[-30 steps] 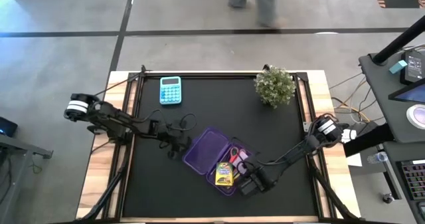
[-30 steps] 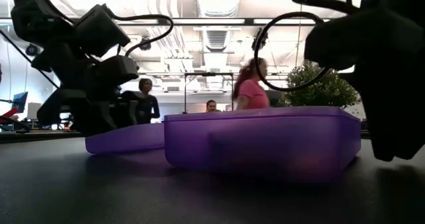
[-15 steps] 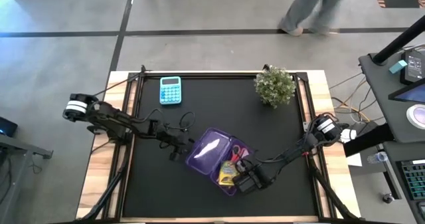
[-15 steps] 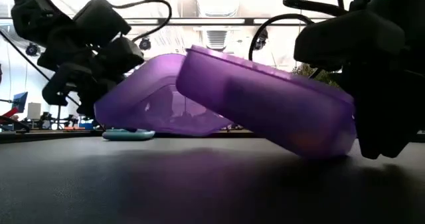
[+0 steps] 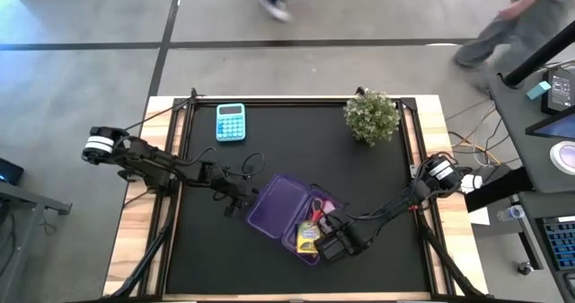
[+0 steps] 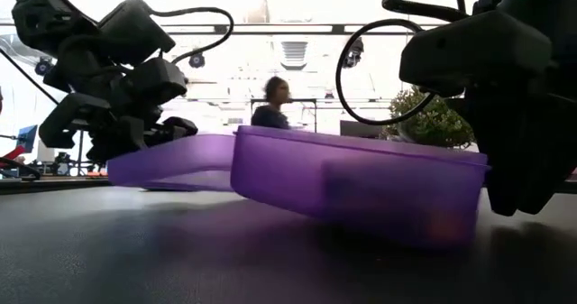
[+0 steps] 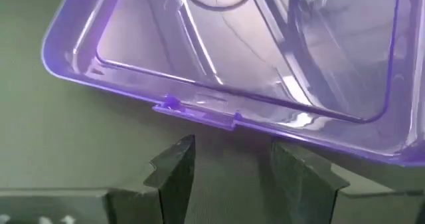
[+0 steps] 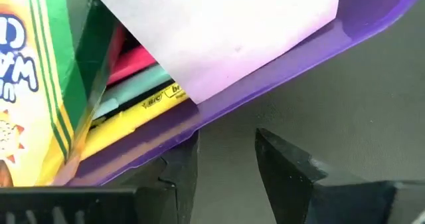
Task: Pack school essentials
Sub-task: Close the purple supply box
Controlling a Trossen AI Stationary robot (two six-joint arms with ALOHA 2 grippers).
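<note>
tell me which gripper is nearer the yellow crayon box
Right. The right gripper sits at the case edge just beside the crayon box. The left gripper is across the open lid, on its far side.

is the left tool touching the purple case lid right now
Apart. The left wrist view shows bare table between the left tool and the purple case lid's latch edge.

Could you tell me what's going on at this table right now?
The purple case lies open mid-table, already holding the crayon box, pens, scissors and note pad. The left gripper, fingers open, sits just off the lid's latch edge. The right gripper is at the tray's rim. Nothing is gripped.
</note>
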